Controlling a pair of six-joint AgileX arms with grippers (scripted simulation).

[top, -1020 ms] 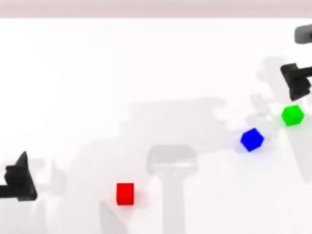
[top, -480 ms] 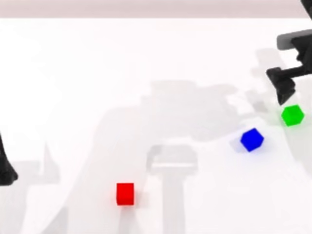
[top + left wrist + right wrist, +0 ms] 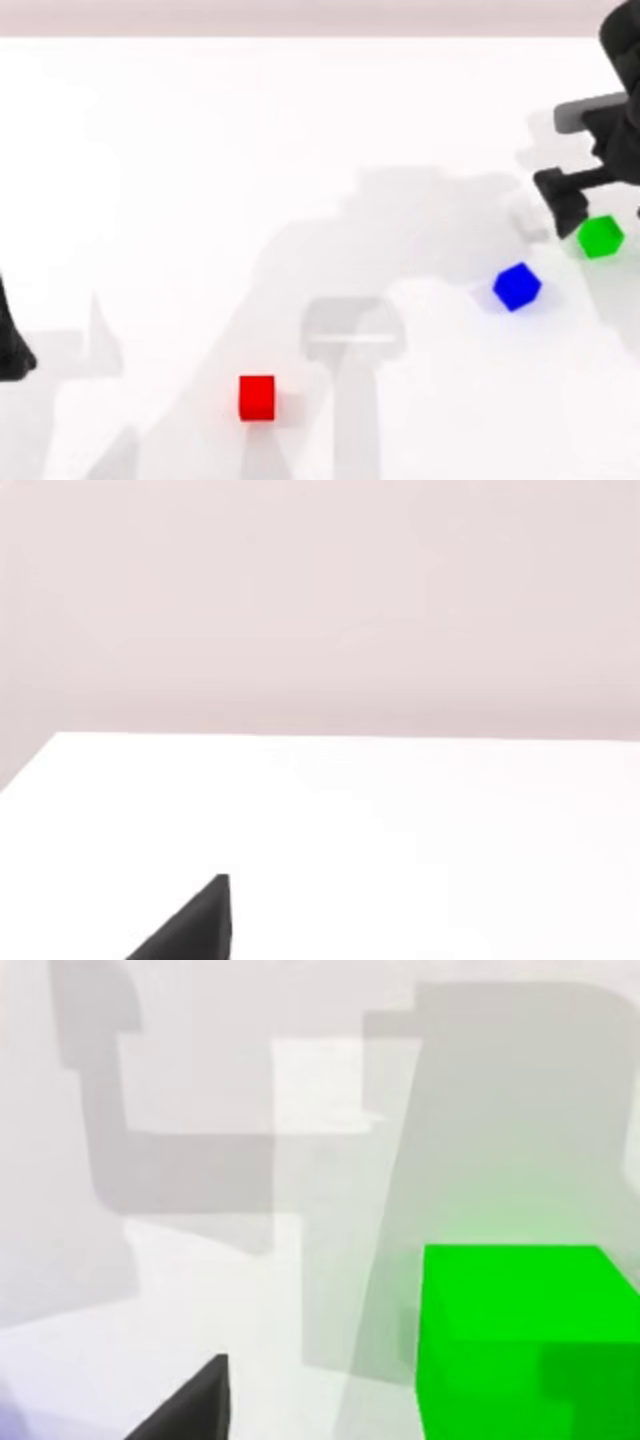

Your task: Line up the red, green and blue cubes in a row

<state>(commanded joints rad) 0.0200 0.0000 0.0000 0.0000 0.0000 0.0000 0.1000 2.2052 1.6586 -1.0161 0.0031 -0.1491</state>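
The green cube point(image 3: 600, 237) lies at the table's right side, with the blue cube point(image 3: 517, 286) a little to its left and nearer the front. Far from both, the red cube point(image 3: 257, 397) rests front-centre. My right gripper point(image 3: 605, 218) hovers open just behind and over the green cube, one finger point(image 3: 562, 197) on the cube's left and the other at the picture's edge. In the right wrist view the green cube point(image 3: 520, 1345) fills the area beside one black fingertip point(image 3: 205, 1405). My left arm point(image 3: 10, 350) is parked at the left edge; one fingertip point(image 3: 200, 925) shows over bare table.
The white table point(image 3: 320, 150) carries only arm shadows between the red cube and the two cubes on the right. Its back edge point(image 3: 320, 38) meets a pale wall.
My right gripper has come down and left from the back right corner until it stands close over the green cube. The left gripper pulled out to the left edge. No cube has moved.
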